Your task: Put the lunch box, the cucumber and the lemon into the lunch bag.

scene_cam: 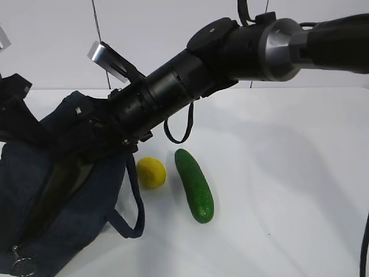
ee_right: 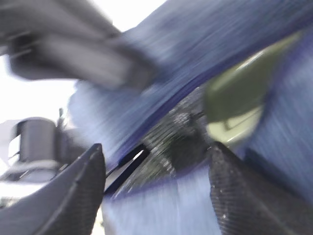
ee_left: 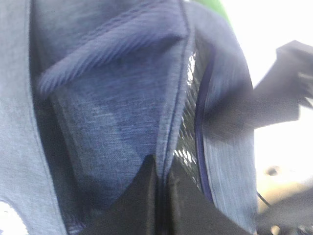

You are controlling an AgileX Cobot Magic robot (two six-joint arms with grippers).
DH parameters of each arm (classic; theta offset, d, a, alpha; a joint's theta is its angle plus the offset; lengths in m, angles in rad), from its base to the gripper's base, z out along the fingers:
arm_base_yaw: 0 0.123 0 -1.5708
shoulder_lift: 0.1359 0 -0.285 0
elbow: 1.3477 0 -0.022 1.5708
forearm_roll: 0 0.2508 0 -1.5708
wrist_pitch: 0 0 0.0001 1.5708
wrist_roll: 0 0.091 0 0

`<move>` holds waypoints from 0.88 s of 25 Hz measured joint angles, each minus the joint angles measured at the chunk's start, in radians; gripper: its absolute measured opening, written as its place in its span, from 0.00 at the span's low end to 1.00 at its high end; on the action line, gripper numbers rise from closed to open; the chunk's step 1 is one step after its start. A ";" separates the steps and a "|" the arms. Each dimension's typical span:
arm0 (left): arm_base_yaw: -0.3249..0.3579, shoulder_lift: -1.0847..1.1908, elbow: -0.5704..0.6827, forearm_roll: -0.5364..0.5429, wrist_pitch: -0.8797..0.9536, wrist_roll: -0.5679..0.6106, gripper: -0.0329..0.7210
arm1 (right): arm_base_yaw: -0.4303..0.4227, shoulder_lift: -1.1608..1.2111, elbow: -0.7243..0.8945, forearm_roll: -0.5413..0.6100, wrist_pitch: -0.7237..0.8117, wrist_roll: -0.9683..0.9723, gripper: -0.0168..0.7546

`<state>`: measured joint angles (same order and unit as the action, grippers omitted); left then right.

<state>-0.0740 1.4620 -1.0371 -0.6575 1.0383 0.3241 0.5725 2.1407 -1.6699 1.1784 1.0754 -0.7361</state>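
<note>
- Navy woven fabric forms the boxy lunch bag [scene_cam: 69, 196] at the left, its mouth agape, a metal ring pull [scene_cam: 23, 266] at its near corner.
- Left gripper [ee_left: 161, 196] has its dark fingers pressed together on a fold of the bag's cloth.
- Pale green lunch box [ee_right: 239, 98] shows blurred inside the bag.
- Right gripper [ee_right: 156, 191] is spread wide at the bag's mouth, its black arm [scene_cam: 230, 57] slanting down from the upper right.
- Dimpled yellow lemon [scene_cam: 151, 172] sits near the bumpy, curved cucumber [scene_cam: 195, 184] on the white table [scene_cam: 288, 190].

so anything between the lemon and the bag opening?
Nothing lies on the table between the lemon and the lunch bag; the loop handle hangs just beside it. But the right arm reaches into the opening, occupying the mouth where the lemon must go.
</note>
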 joint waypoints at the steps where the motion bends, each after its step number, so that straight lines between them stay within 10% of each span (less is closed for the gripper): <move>1: -0.002 0.000 0.000 0.007 0.000 -0.004 0.04 | 0.000 0.000 0.000 0.000 0.005 0.000 0.68; 12: -0.002 0.000 0.000 0.045 -0.045 -0.011 0.04 | -0.069 -0.002 -0.102 -0.047 0.119 0.000 0.68; 22: -0.002 0.000 0.000 0.048 -0.067 -0.012 0.04 | -0.144 -0.003 -0.183 -0.413 0.133 0.141 0.68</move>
<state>-0.0756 1.4620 -1.0371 -0.6096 0.9714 0.3120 0.4288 2.1372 -1.8525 0.7654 1.2088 -0.5956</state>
